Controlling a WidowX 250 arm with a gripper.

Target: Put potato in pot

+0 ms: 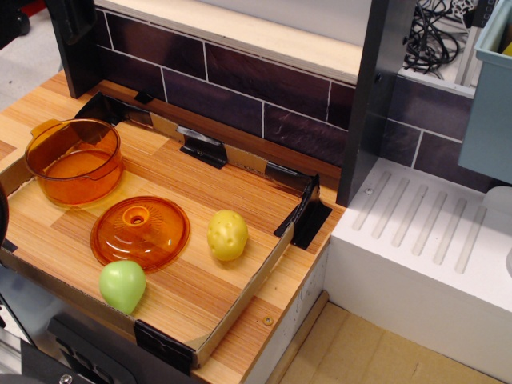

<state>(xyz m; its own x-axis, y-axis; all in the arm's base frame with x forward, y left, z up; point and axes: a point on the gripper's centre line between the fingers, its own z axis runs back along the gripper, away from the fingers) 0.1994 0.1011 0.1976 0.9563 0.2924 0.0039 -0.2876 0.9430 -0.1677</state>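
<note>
The yellow potato (227, 234) lies on the wooden tray floor, right of centre, lumpy with dark dimples. The translucent orange pot (74, 162) stands upright and uncovered at the tray's far left, with nothing visible inside it. Potato and pot are well apart, with the lid between them. A dark gripper finger shows at the top left; a dark sliver at the left edge and dark parts at the bottom left are visible, and I cannot tell what they are.
A domed orange lid with a knob (140, 231) lies flat between pot and potato. A smooth light-green pear-shaped toy (122, 285) sits at the front. A low cardboard wall (244, 294) rims the tray. A tiled back wall (240, 80) and a white drainboard (424, 232) stand to the right.
</note>
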